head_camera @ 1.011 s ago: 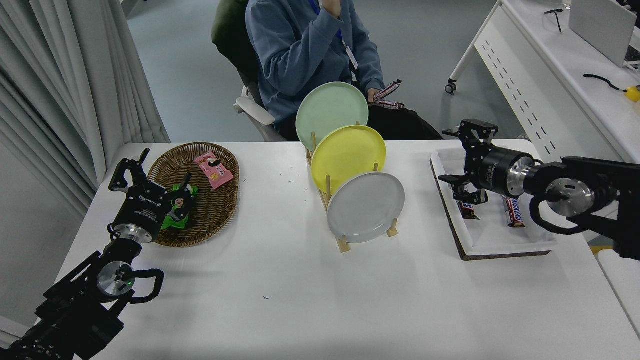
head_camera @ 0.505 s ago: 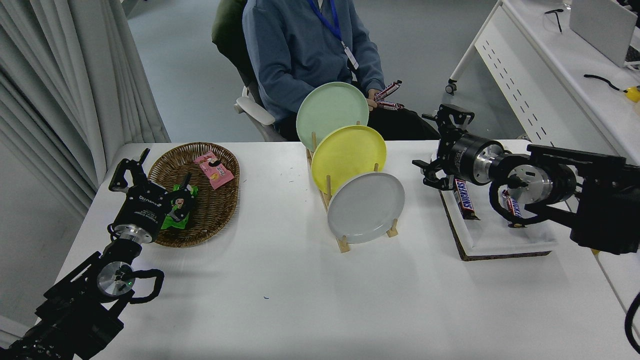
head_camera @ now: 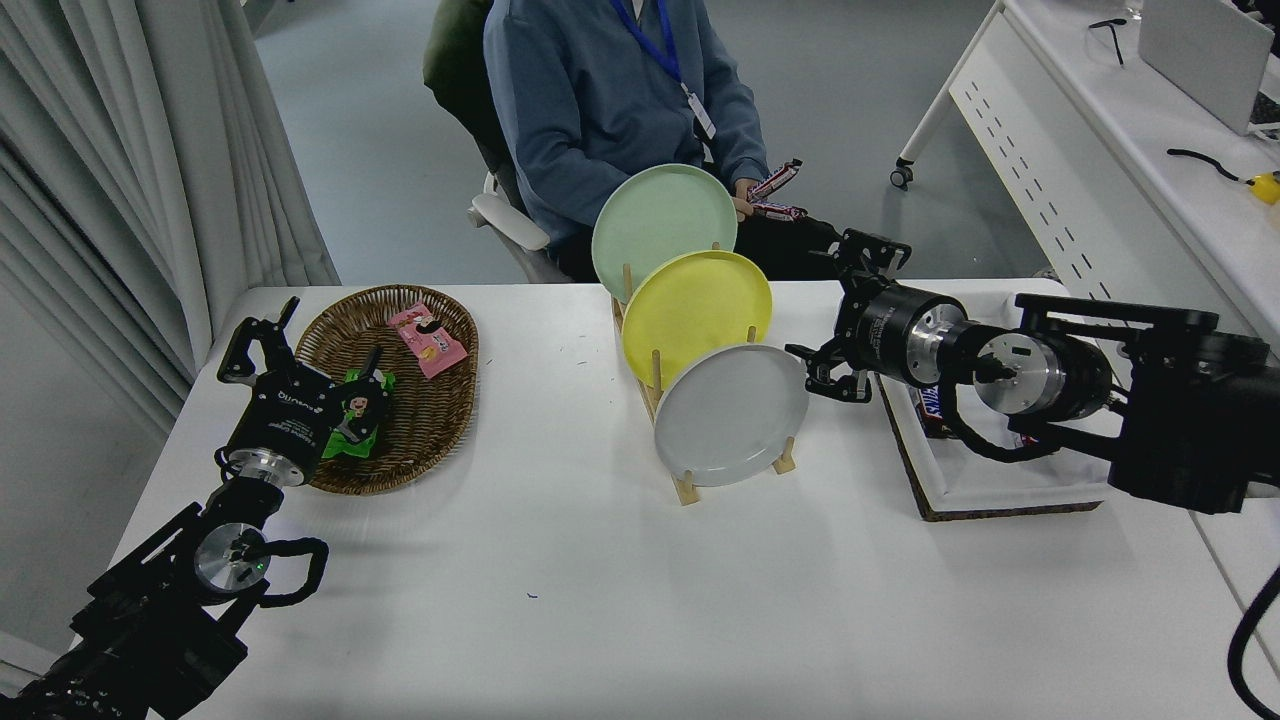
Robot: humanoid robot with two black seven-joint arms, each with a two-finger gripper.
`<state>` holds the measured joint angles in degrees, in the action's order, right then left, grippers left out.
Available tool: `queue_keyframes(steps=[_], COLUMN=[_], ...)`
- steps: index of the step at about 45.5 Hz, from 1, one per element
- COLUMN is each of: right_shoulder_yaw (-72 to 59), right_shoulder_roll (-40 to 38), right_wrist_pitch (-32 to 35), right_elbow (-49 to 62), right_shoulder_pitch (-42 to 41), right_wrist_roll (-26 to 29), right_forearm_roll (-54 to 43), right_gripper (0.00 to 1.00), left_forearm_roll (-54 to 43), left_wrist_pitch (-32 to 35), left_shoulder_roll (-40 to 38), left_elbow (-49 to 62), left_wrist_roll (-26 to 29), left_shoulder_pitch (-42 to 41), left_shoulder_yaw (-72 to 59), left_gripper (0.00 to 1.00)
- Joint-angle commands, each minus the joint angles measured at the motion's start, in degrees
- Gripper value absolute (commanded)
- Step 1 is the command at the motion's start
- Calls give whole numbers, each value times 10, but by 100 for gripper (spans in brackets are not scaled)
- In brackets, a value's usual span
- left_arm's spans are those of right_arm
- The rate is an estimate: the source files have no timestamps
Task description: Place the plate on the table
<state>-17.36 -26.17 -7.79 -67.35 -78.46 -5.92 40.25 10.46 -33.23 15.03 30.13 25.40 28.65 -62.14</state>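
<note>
We're reaching w/ the right tool (head_camera: pixel 828 312) toward the grey plate (head_camera: pixel 732 414), which is standing on edge in the front slot of the wooden rack (head_camera: pixel 688 489), leaning back against the pegs. That upright pose is leaving its right rim exposed, so we're coming in from the side, arm stretched across the white tray (head_camera: pixel 960 490). The tool's fingers are spread wide, holding nothing; one fingertip (head_camera: pixel 800 352) is sitting just beside the plate's upper right rim, not yet around it as far as we can tell. The yellow plate (head_camera: pixel 697 310) and pale green plate (head_camera: pixel 664 226) are standing in the slots behind, so the grey one is the free one to pull w/o bumping the others. The white surface (head_camera: pixel 600 600) in front of the rack is looking like the likely set-down spot (our judgement only). Left tool (head_camera: pixel 318 352) is parked at lower left by the wicker basket (head_camera: pixel 440 440), fingers apart, gripping nothing. A person (head_camera: pixel 610 100) is sitting at the far side.
</note>
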Motion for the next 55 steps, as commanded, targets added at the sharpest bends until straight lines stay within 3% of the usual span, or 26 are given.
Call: queue_keyframes(steps=[1, 15, 41, 55], right_shoulder_yaw=[-16, -44, -36, -41], right_shoulder_roll=[16, 58, 123, 153], right_wrist_pitch=[-34, -66, -53, -64], right_elbow=[-9, 4, 70, 105], right_shoulder_pitch=[-22, -43, -43, -31], right_wrist_roll=[28, 45, 48, 86], right_forearm_roll=[5, -48, -46, -43], right_gripper=[99, 99, 99, 99], left_forearm_roll=[0, 0, 0, 0], left_wrist_pitch=[0, -1, 0, 0], left_shoulder_roll=[0, 0, 0, 0], left_elbow=[0, -1, -1, 0], left_wrist_roll=[0, 0, 0, 0], left_shoulder_pitch=[0, 0, 0, 0], left_shoulder_yaw=[0, 0, 0, 0], left_gripper=[100, 100, 100, 100])
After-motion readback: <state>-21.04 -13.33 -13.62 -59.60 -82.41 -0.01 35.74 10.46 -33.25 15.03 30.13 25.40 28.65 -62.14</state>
